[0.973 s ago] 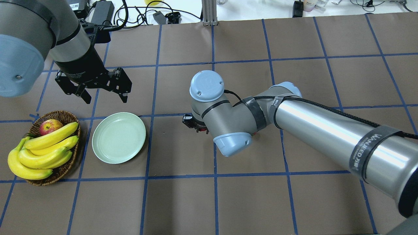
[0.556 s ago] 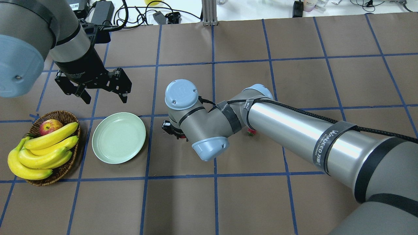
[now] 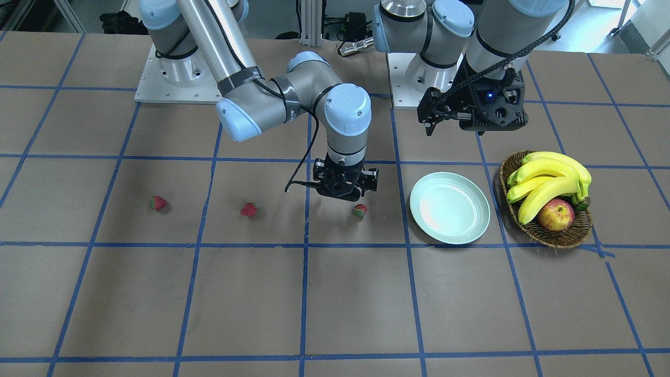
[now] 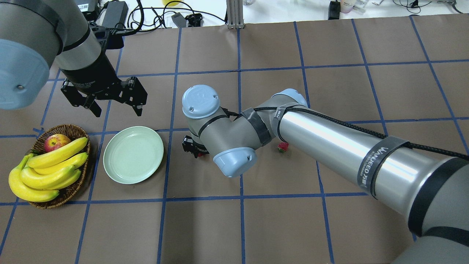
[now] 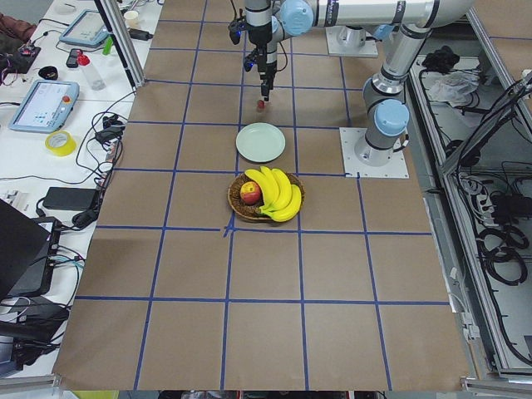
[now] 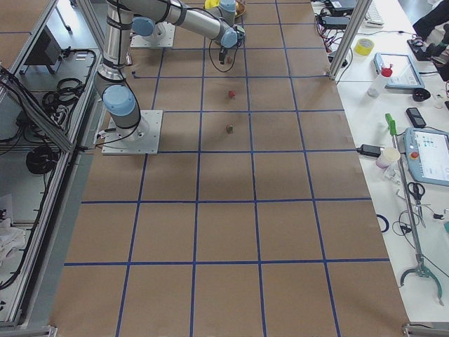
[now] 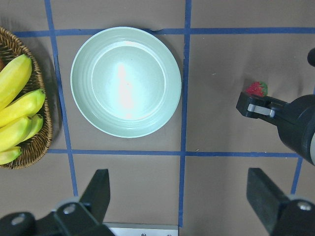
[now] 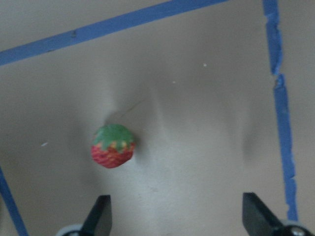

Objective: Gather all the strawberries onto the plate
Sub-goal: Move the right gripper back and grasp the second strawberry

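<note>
Three strawberries lie on the brown table in the front-facing view: one (image 3: 158, 202) far from the plate, one (image 3: 248, 209) in the middle, one (image 3: 360, 210) nearest the plate. The pale mint plate (image 3: 450, 208) holds nothing. My right gripper (image 3: 343, 196) is open just above the nearest strawberry (image 8: 113, 146), which lies on the table off-centre between the fingers. In the overhead view, I see the plate (image 4: 133, 154), one strawberry (image 4: 283, 146), my right gripper (image 4: 192, 146) and my left gripper (image 4: 118, 110), open above the table beyond the plate. The left wrist view shows the plate (image 7: 126, 81).
A brown wicker basket (image 4: 71, 192) with bananas (image 4: 47, 172) and a red-yellow apple (image 4: 56, 142) stands left of the plate. My right arm's forearm (image 4: 329, 146) lies across the table's middle and hides one strawberry in the overhead view. Cables lie past the far edge.
My right gripper has moved left toward the plate, most of it in the first half second. A red berry shows beside it throughout. The left arm has not moved.
</note>
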You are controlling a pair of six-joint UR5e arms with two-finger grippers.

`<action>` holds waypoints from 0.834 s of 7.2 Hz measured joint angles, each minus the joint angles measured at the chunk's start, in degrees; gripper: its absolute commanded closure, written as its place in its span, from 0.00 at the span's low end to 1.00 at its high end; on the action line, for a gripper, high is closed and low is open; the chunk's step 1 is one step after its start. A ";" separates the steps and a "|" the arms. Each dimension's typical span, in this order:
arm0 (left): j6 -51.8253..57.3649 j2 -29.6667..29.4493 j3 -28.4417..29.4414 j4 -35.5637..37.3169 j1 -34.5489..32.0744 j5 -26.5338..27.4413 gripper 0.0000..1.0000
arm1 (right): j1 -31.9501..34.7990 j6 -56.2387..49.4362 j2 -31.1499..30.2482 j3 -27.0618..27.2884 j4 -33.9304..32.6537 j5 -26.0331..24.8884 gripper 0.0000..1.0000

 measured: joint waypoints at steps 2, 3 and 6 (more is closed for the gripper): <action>0.06 -0.14 0.01 0.23 0.21 -0.02 0.00 | -6.12 -4.81 -5.19 1.70 6.00 -4.55 0.00; 0.06 -0.23 -0.02 0.41 0.28 -0.04 0.00 | -9.75 -6.78 -7.48 3.62 6.38 -5.67 0.00; 0.07 -0.43 -0.07 0.77 0.32 -0.05 0.00 | -18.94 -17.29 -9.57 13.08 -4.23 -6.26 0.00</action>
